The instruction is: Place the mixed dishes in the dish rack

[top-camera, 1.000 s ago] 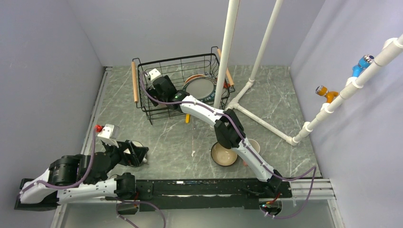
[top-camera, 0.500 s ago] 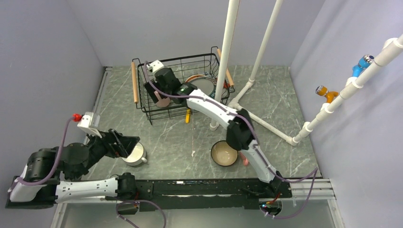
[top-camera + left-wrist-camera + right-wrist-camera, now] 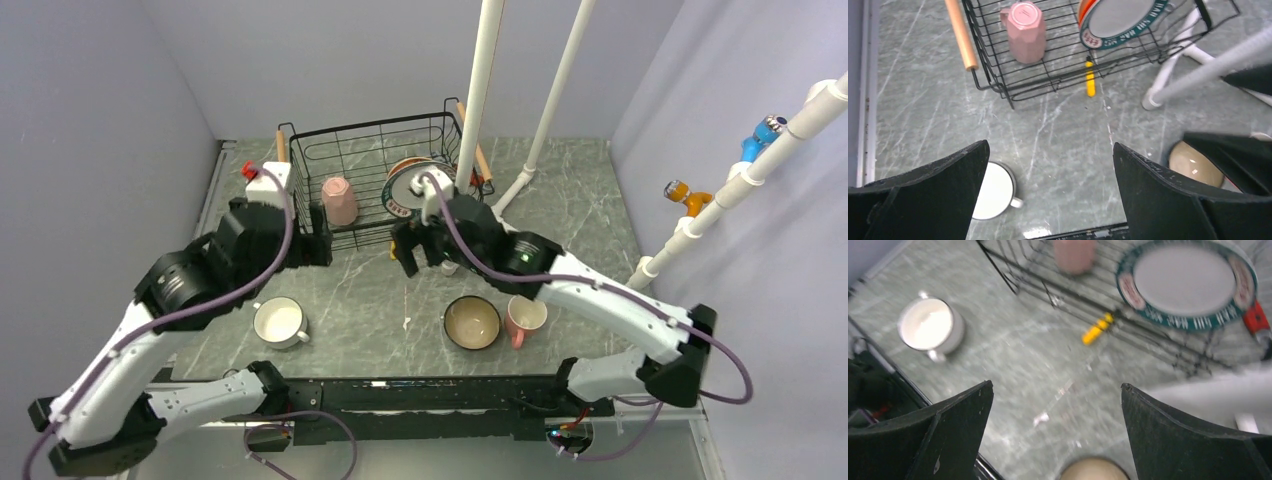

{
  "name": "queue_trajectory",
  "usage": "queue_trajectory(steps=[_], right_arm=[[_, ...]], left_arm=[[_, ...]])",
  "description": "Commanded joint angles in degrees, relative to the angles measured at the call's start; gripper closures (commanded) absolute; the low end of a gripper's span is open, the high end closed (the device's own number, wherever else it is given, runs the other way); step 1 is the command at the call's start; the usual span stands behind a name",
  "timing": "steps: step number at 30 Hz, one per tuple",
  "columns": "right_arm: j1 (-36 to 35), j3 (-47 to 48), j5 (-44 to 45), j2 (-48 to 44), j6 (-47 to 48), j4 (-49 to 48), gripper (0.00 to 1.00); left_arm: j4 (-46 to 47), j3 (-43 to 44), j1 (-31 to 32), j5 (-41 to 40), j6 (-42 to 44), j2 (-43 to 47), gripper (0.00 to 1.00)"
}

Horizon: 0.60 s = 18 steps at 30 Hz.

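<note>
The black wire dish rack [image 3: 372,152] stands at the back. In it a pink mug [image 3: 339,200] sits upside down. A big plate with a dark patterned rim [image 3: 418,186] leans on a cream dish with an orange-red underside [image 3: 1082,9]. On the table lie a white handled cup [image 3: 279,322], a tan-inside dark-blue bowl [image 3: 472,322] and a second pink mug [image 3: 524,318]. My left gripper [image 3: 312,245] is open and empty, high above the table [image 3: 1050,145] by the rack's front left. My right gripper [image 3: 418,255] is open and empty [image 3: 1056,385] in front of the rack.
A yellow tool [image 3: 1090,82] lies at the rack's front edge. A red-handled tool [image 3: 1258,322] lies by its right side. White pipe posts [image 3: 478,100] and their floor legs [image 3: 560,262] stand right of the rack. Walls close in the left and right sides.
My right gripper has let go of the pink mug in the rack and pulled back out to the rack's front. My left arm has risen from beside the white cup toward the rack.
</note>
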State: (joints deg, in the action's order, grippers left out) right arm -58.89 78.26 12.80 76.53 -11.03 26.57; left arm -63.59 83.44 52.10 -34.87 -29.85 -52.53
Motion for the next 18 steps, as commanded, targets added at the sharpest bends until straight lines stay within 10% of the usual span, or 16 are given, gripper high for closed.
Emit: queue_trajectory(steps=[1, 18], right_arm=[[1.16, -10.78, 7.55, -11.07, -5.09, 2.8, 0.0], [7.2, -24.28, 10.85, -32.0, -8.99, 7.34, 0.0]], left_arm=[[10.74, 1.21, -12.34, 19.29, 11.53, -7.64, 0.01], [17.01, 16.99, -32.35, 23.86, 15.83, -45.74, 0.01]])
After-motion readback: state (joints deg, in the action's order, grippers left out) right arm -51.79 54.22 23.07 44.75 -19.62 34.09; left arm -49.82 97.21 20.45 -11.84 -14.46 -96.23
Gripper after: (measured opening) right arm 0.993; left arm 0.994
